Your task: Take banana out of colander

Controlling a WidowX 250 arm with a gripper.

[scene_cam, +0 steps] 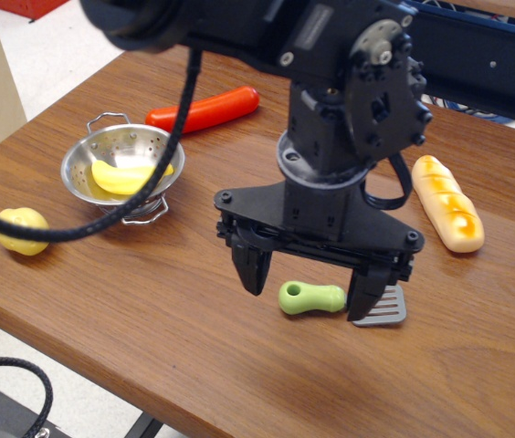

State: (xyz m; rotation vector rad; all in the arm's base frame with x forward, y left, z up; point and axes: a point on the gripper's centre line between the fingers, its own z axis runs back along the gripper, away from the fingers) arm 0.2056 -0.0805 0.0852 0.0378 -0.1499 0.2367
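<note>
Observation.image shows the banana (pixel 128 177) lying inside the colander (pixel 102 155) on the wooden tabletop (pixel 148 310), while the gripper (pixel 312 278) hangs well apart to its right, fingers (pixel 255 266) spread wide and empty above a green-handled spatula (pixel 340 301).

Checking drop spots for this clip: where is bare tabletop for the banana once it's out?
Bare wood lies along the near edge, between the potato and the gripper, in front of the colander. It is crowded around the spatula and the bread loaf.
</note>
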